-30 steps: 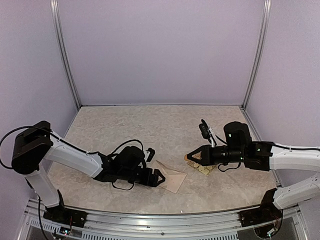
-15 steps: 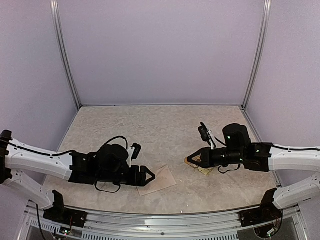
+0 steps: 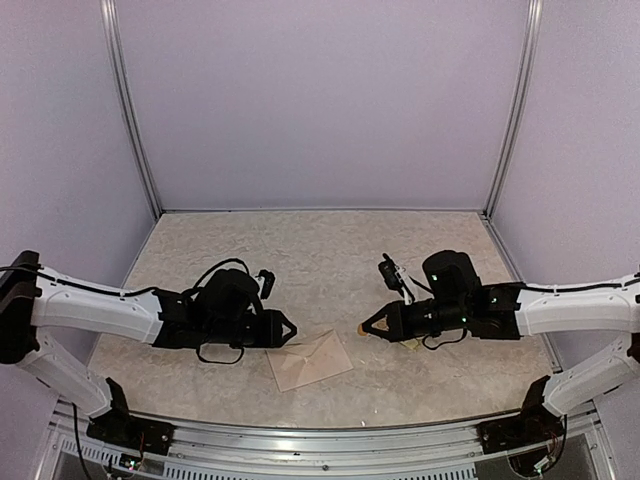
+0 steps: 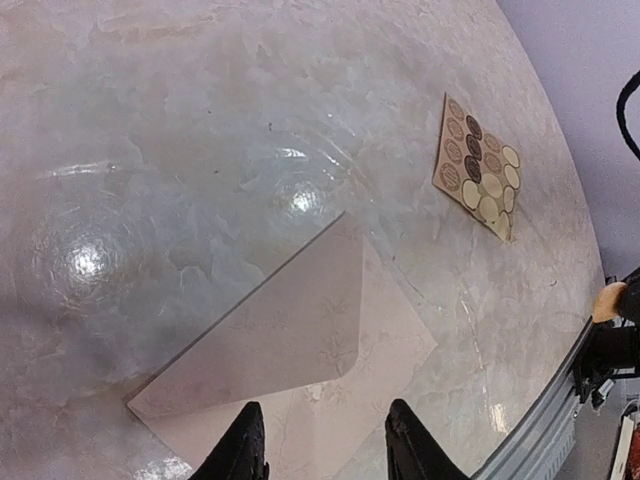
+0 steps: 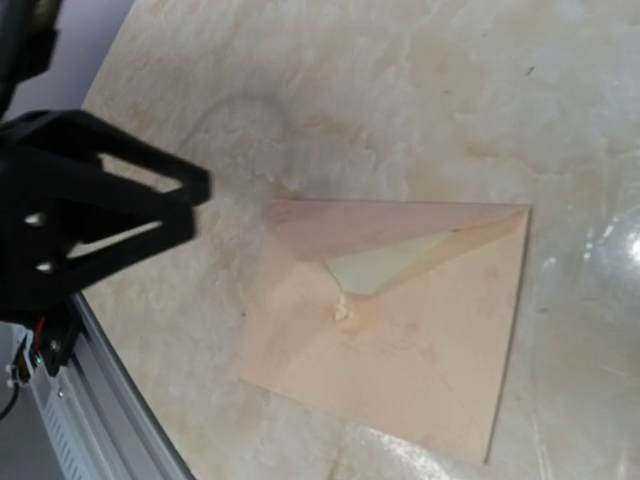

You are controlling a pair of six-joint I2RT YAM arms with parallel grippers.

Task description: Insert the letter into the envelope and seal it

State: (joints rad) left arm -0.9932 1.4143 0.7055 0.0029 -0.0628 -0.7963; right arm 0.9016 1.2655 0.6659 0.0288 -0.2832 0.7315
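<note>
The pinkish envelope (image 3: pixel 308 360) lies flat near the front edge, its triangular flap folded over but slightly lifted. It also shows in the left wrist view (image 4: pixel 300 330) and the right wrist view (image 5: pixel 400 330). A cream sliver (image 5: pixel 385 262) shows under the flap; the letter is otherwise hidden. My left gripper (image 3: pixel 288 328) is open and empty, just left of the envelope, with its fingertips over the near edge in the left wrist view (image 4: pixel 322 405). My right gripper (image 3: pixel 366 328) is right of the envelope, shut on a small tan sticker (image 3: pixel 368 327).
The sticker sheet (image 4: pixel 478 165) lies on the table to the right, partly under my right arm (image 3: pixel 410 343). The metal front rail (image 3: pixel 320 440) runs close in front of the envelope. The purple walls (image 3: pixel 320 100) enclose the marble table (image 3: pixel 320 250).
The envelope has slid left and toward the front. My left gripper has pulled back off it to its left. My right gripper has moved left toward the envelope.
</note>
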